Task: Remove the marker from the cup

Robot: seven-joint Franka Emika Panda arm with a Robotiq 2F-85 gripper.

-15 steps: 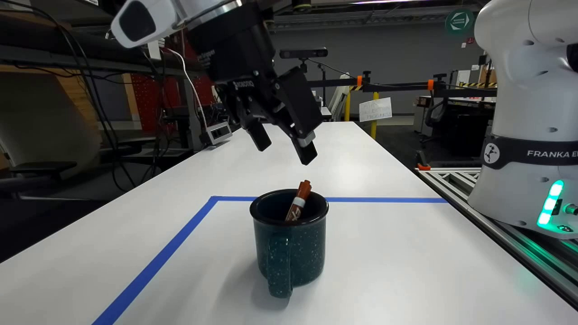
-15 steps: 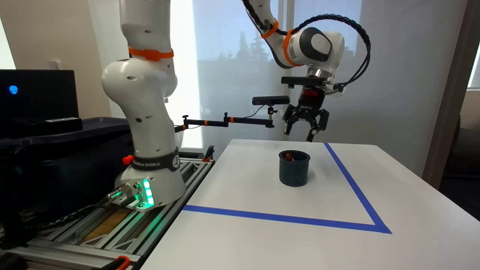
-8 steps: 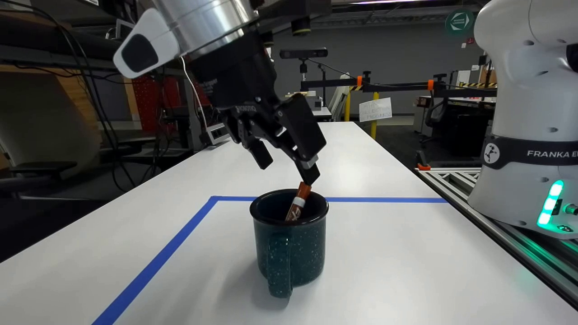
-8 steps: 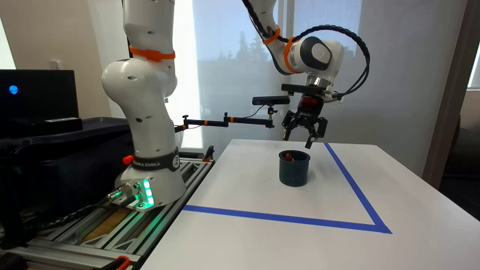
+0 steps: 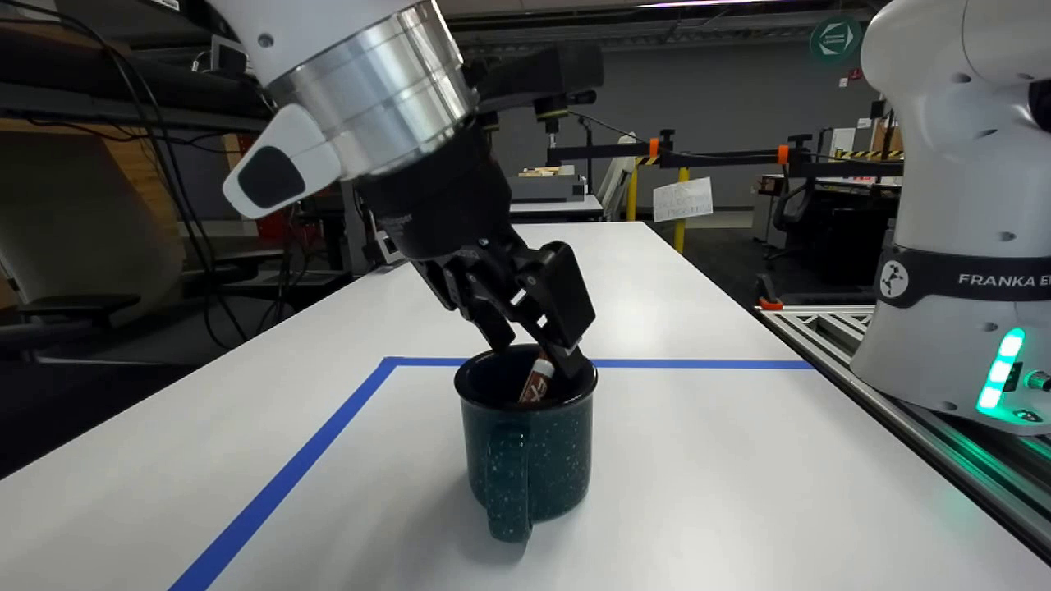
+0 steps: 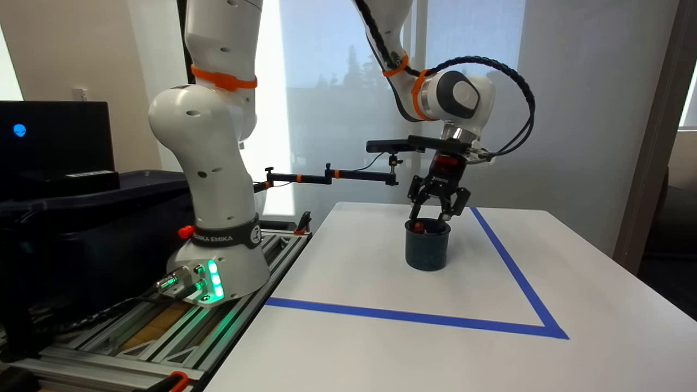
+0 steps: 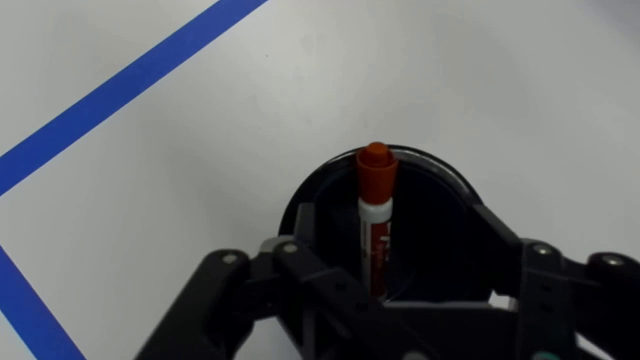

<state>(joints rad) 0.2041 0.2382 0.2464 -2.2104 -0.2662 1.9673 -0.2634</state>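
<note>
Wrist view: closest of all, the two dark fingers [image 7: 306, 222] of the hand [image 7: 398, 220] stand wide apart, with the marker [image 7: 375, 215] seen between them and a gap on either side of it. The marker sits tilted inside the cup [image 7: 435, 200], its orange-red cap [image 7: 377, 182] up by the rim and its lower part running down into the dark interior. Beneath is the white worktop [image 7: 225, 125], crossed by blue tape [image 7: 135, 79].

In an exterior view the cup stands upright on the worktop, its speckled handle [image 5: 509, 484] on the near side. Over the mouth the hand slants down, one finger hiding most of the marker's cap; whether it touches the cap or the rim, I cannot tell. Blue tape runs behind the cup and along the picture's left.

In both exterior views the robot's white base [image 5: 952, 345] stands on a metal frame [image 6: 120, 366] at the worktop's edge, a green light [image 5: 1001, 369] glowing on it. Farther off, in an exterior view, a slim black camera [image 6: 386, 146] sits above a long black bar [image 6: 356, 175], and behind them a pale window blind [image 6: 337, 120] has faint tree shapes showing through.

In an exterior view a sheet of paper [image 5: 683, 199] hangs by a yellow post [image 5: 680, 234], its writing too blurred to read; past it rises a grey wall [image 5: 714, 98], with a round green sign [image 5: 836, 38] near the top.
</note>
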